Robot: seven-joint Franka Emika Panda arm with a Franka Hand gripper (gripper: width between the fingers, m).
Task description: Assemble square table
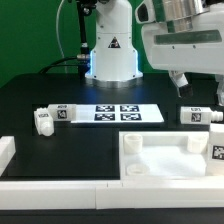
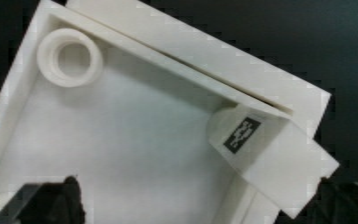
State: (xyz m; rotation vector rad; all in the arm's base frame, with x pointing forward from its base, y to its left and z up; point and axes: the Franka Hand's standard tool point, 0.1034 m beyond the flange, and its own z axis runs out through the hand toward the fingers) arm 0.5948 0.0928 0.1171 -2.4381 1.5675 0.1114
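Exterior view. The tool hangs at the exterior view's right, raised clear of the black counter. Its two fingers stand apart with nothing between them. The square table slab lies flat on the counter below the tool and nearer the camera, with its raised rim upward and a black-and-white tag on a leg standing in its corner at the exterior view's right. One tagged leg lies on its side almost directly under the tool, just beyond the slab and apart from it. Two further legs lie side by side well away from the tool, toward the exterior view's left. The marker board lies flat between those legs and the leg under the tool. A long white bar runs along the near edge of the counter, far from the tool. The arm's base stands behind the marker board.

Wrist view. The slab fills most of the picture beneath the tool, with one round corner socket on the side far from the fingers. A tag sits on the leg standing in the slab's corner. Two dark fingers show at the picture's lower corners, above the slab; whether they touch the slab cannot be told
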